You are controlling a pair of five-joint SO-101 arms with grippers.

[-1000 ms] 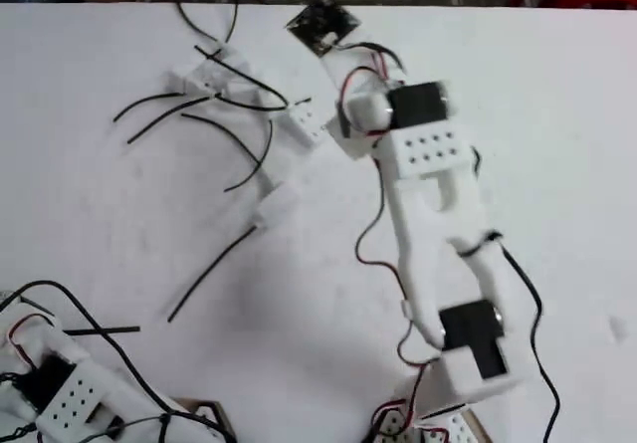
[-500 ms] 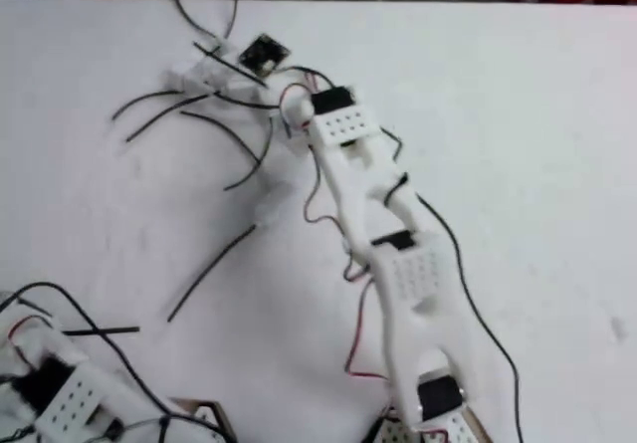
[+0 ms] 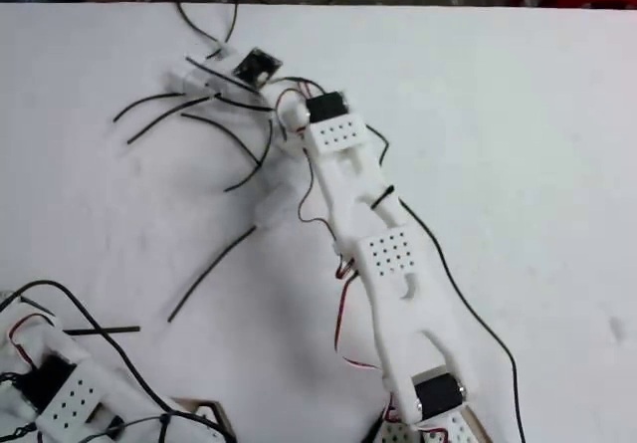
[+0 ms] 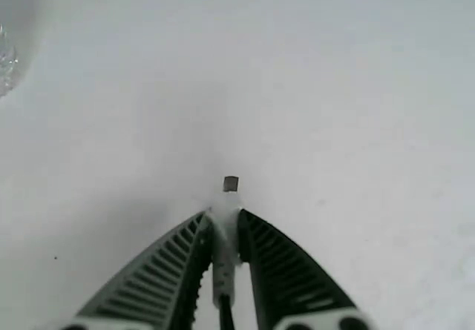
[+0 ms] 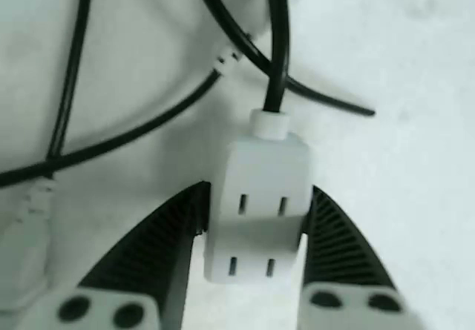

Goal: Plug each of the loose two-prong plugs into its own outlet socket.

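Broadly, the white desk (image 3: 557,124) fills the high view, and the right arm (image 3: 383,254) stretches across it from 6 o'clock up toward 11 o'clock. The left arm (image 3: 60,393) sits folded low at the 7 o'clock corner. Loose black cords (image 3: 214,124) sprawl over the desk around 10 to 11 o'clock, just beyond the right arm's wrist, with a small white connector block (image 3: 194,78) among them. In the right wrist view, the right fingers (image 5: 174,233) are clamped on a white outlet socket (image 5: 260,196), one pad against each side, its slotted face up and its black cord leading away from them. In the left wrist view, the left fingers (image 4: 159,274) are clenched around a white two-prong plug (image 4: 223,245), its dark prong tip (image 4: 231,185) poking out past the fingertips, just above bare desk.
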